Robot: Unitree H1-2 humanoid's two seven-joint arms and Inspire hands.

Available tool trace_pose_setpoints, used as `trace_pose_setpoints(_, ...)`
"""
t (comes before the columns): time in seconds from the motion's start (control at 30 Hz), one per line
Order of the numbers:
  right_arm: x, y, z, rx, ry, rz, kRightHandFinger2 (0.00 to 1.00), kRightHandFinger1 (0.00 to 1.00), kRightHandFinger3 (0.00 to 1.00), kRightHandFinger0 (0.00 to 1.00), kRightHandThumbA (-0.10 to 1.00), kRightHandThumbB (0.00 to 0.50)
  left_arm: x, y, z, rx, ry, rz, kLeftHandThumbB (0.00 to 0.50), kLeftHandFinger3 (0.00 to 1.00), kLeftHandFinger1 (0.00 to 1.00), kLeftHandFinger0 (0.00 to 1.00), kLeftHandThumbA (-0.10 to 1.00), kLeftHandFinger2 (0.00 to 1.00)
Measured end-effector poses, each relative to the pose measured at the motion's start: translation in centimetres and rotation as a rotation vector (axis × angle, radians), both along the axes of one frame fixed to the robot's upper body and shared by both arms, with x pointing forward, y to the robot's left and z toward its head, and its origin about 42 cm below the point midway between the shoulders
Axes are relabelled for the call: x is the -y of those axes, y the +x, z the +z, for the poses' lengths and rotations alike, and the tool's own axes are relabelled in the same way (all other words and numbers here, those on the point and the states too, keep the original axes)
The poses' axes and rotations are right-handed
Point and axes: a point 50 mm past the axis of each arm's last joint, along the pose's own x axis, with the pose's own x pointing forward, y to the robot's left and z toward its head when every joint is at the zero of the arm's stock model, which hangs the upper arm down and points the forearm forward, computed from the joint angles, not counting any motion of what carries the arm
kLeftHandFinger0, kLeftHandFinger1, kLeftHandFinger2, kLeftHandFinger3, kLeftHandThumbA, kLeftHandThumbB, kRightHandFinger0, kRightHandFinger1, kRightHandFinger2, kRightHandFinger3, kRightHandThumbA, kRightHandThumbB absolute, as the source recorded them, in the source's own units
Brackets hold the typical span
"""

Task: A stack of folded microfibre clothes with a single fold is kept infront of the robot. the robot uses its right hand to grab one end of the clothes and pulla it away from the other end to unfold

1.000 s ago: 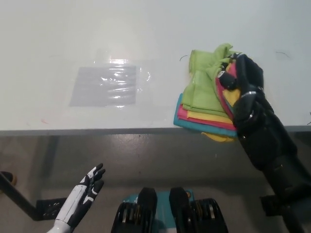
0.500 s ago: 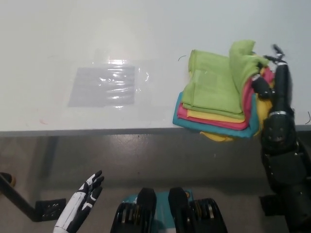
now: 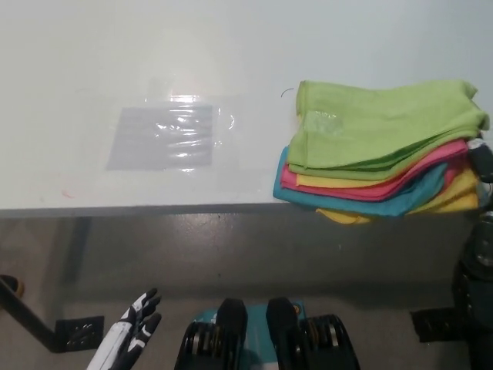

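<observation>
White surface (image 3: pixel 92 62) carries my stack of cloths (image 3: pixel 377 154) at 3 o'clock by its front edge, green on top. My right robot hand (image 3: pixel 484 166) touches its right end; grip unclear. Left robot hand (image 3: pixel 137 320) hangs open at 7 o'clock.

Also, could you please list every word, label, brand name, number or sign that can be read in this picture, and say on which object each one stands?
None: no readable text shows in the head view.
Stack of microfibre cloths: plain green, pink, yellow and blue, no visible tag or label.
Clear plastic sheet on the white table: only glare, no print.
Left hand and right hand: no markings that can be read.
</observation>
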Motion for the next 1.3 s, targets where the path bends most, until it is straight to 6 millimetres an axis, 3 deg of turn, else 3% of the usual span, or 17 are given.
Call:
trace_pose_setpoints(0.07,0.3,-0.8,1.7,0.076,-0.018,-0.012,1.00,1.00,1.00,1.00,0.90,0.063,-0.3,-0.5,-0.3,-0.010,0.001,0.010,0.303,1.00,1.00,1.00,0.93,1.00)
trace_pose_setpoints(0.13,0.4,-1.4,3.0,0.128,-0.035,-0.021,1.00,1.00,1.00,1.00,1.00,0.102,-0.4,-0.8,-0.4,-0.016,0.001,0.015,0.316,1.00,1.00,1.00,0.94,1.00)
trace_pose_setpoints(0.17,0.4,-1.7,3.7,0.155,-0.043,-0.023,1.00,1.00,1.00,1.00,1.00,0.124,-0.4,-0.9,-0.5,-0.018,0.001,0.017,0.311,1.00,1.00,1.00,0.94,1.00)
trace_pose_setpoints(0.33,0.6,-4.4,6.7,0.279,-0.085,-0.034,1.00,1.00,1.00,1.00,1.00,0.103,-0.5,-1.1,-0.6,-0.023,0.001,0.021,0.309,1.00,1.00,1.00,0.94,1.00)
trace_pose_setpoints(0.43,0.5,-5.8,8.3,0.341,-0.113,-0.036,1.00,1.00,1.00,1.00,1.00,0.140,-0.5,-1.1,-0.6,-0.024,0.000,0.021,0.306,1.00,1.00,1.00,0.94,1.00)
trace_pose_setpoints(0.63,-0.1,-9.8,11.4,0.474,-0.178,-0.038,1.00,1.00,1.00,1.00,1.00,0.089,-0.4,-1.2,-0.7,-0.030,-0.002,0.023,0.316,1.00,1.00,1.00,0.93,1.00)
trace_pose_setpoints(0.77,-1.3,-12.7,12.6,0.540,-0.208,-0.015,1.00,1.00,1.00,1.00,0.94,0.003,-0.4,-1.3,-0.8,-0.033,-0.003,0.024,0.312,1.00,1.00,1.00,0.91,1.00)
trace_pose_setpoints(0.8,-1.6,-13.4,12.7,0.549,-0.216,-0.005,1.00,1.00,1.00,1.00,0.93,0.032,-0.4,-1.3,-0.8,-0.033,-0.004,0.024,0.312,1.00,1.00,1.00,0.91,1.00)
trace_pose_setpoints(0.87,-2.9,-15.8,12.2,0.556,-0.237,0.040,1.00,1.00,1.00,1.00,0.94,0.065,-0.4,-1.3,-0.8,-0.033,-0.005,0.024,0.317,1.00,1.00,1.00,0.90,1.00)
trace_pose_setpoints(0.93,-4.4,-18.0,11.7,0.550,-0.249,0.100,1.00,1.00,1.00,1.00,0.90,0.058,-0.4,-1.3,-0.8,-0.034,-0.006,0.025,0.315,1.00,1.00,1.00,0.91,1.00)
trace_pose_setpoints(1.1,-9.2,-23.6,7.0,0.403,-0.240,0.331,1.00,1.00,1.00,1.00,0.83,0.095,-0.3,-1.3,-1.0,-0.035,-0.012,0.031,0.308,1.00,1.00,1.00,0.95,1.00)
trace_pose_setpoints(1.2,-10.0,-24.8,3.7,0.283,-0.234,0.407,1.00,1.00,1.00,0.96,0.71,0.076,-0.3,-1.4,-1.3,-0.033,-0.018,0.031,0.294,1.00,1.00,1.00,0.98,1.00)
trace_pose_setpoints(1.27,-10.1,-24.6,1.9,0.225,-0.237,0.436,1.00,1.00,1.00,0.95,0.70,0.099,-0.2,-1.4,-1.5,-0.031,-0.022,0.031,0.303,1.00,1.00,1.00,0.99,1.00)
trace_pose_setpoints(1.3,-10.1,-24.5,1.0,0.201,-0.240,0.448,1.00,1.00,1.00,0.95,0.70,0.088,-0.2,-1.4,-1.6,-0.028,-0.025,0.031,0.294,1.00,1.00,1.00,0.98,1.00)
